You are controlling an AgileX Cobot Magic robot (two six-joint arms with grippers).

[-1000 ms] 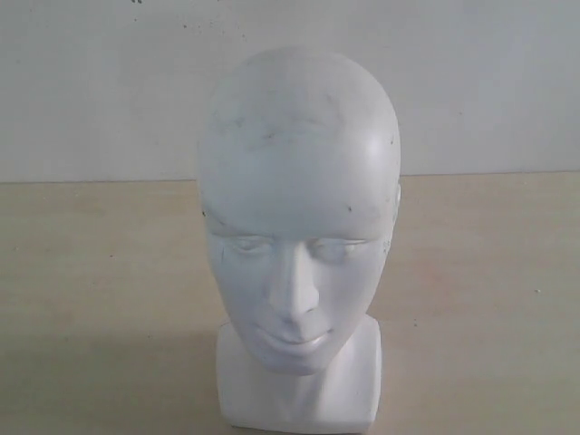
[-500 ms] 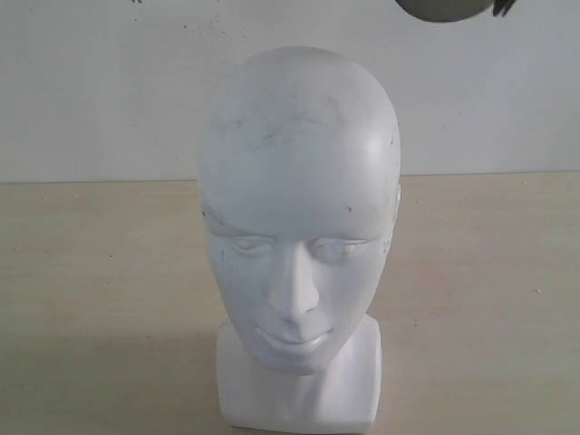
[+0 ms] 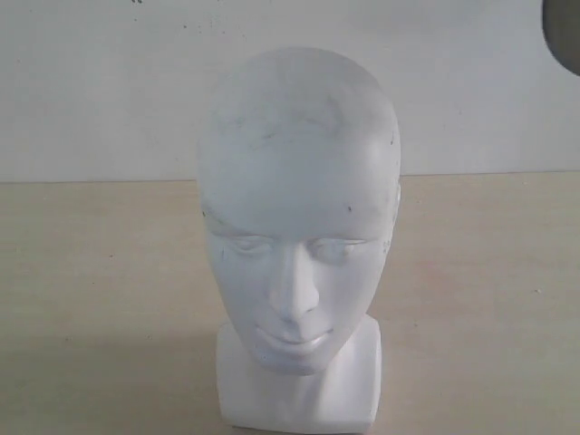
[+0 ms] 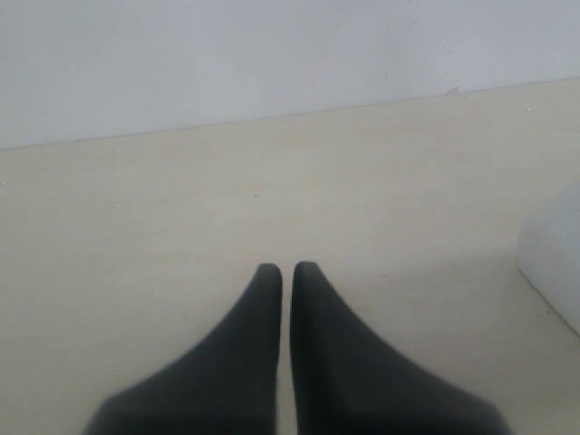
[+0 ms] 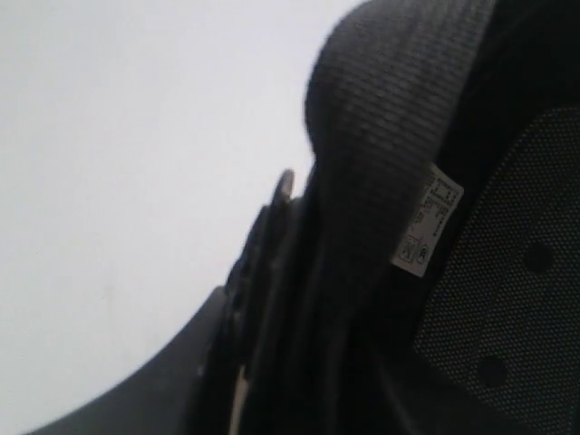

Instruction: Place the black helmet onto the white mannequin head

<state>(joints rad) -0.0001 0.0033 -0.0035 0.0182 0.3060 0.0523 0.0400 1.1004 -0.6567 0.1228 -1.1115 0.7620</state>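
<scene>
The white mannequin head (image 3: 299, 199) stands upright on its blocky neck base (image 3: 299, 390) in the middle of the exterior view, bare on top. Only a dark sliver of the black helmet (image 3: 564, 32) shows at the top right edge, well above and to the right of the head. The right part of the right wrist view is taken up by the helmet's padded lining (image 5: 390, 136) and its small white label (image 5: 426, 220). My right gripper (image 5: 263, 362) is shut on the helmet's rim, with one finger (image 5: 163, 381) outside the shell. My left gripper (image 4: 286, 272) is shut and holds nothing, low over the table.
A pale wooden table (image 3: 100, 272) stretches to both sides of the head, with a white wall (image 3: 109, 82) behind. A corner of the white neck base (image 4: 555, 263) shows in the left wrist view, to one side of the left gripper.
No helmet showed a second ago. Half a second ago a dark part hung at the top, right of the head. It now sits at the far right edge.
</scene>
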